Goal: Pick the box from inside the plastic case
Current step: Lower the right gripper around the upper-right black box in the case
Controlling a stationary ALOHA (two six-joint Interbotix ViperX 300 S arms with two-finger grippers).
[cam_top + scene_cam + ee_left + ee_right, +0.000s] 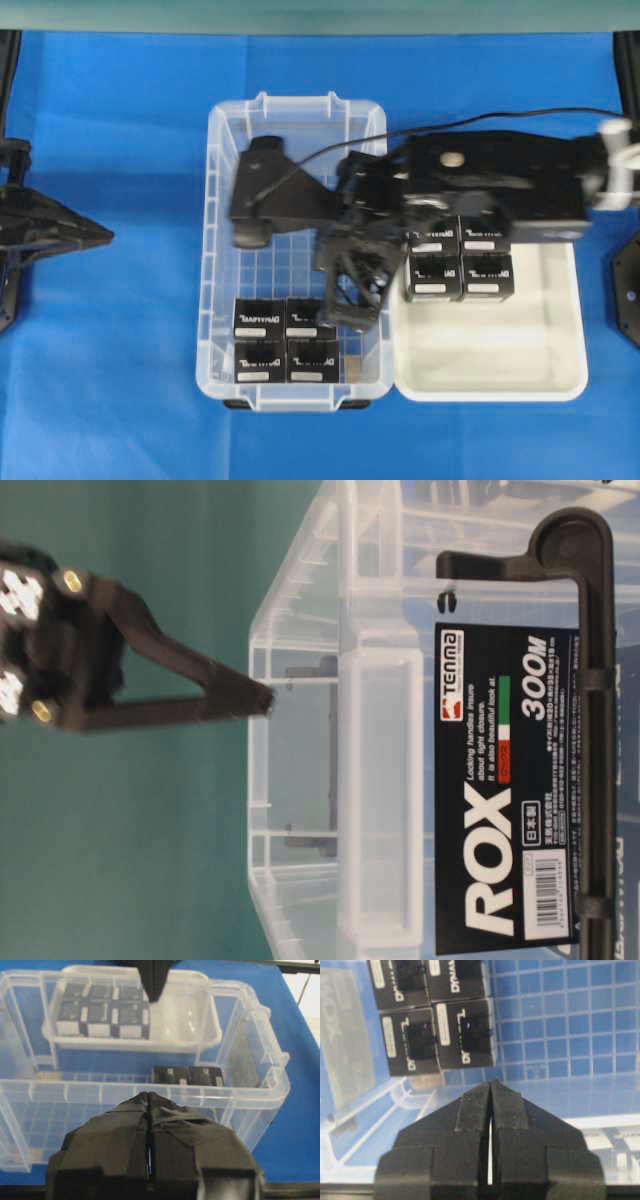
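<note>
Right end effector (490, 1091): closest to the lens in the right wrist view, fingers pressed together with only a thin slit between them, gripping nothing; it hangs over the inside of the plastic case, tips aimed at the boxes inside.
Right arm: in the overhead view it reaches from the right across the white tray and into the plastic case.
Left end effector (148, 1097): fingers closed tip to tip, empty; it sits outside the plastic case at the left edge of the overhead view, well apart from the boxes.
Plastic case (222, 230): clear bin with a grid bottom, standing on the blue table (110, 380) in the middle of the overhead view, just beside the white tray.
Box (465, 1035): black carton with white lettering and a white label strip, one of four packed in a two-by-two block on the floor of the plastic case, at the end nearest the bottom of the overhead view; it is the one nearest the right end effector's tips and nothing touches it.
White tray (560, 380): shallow, to the right of the plastic case in the overhead view, holding more of the same black cartons, partly hidden under the right arm.
Case label (510, 790): black sticker reading ROX 300M on the wall of the plastic case, seen in the table-level view.
</note>
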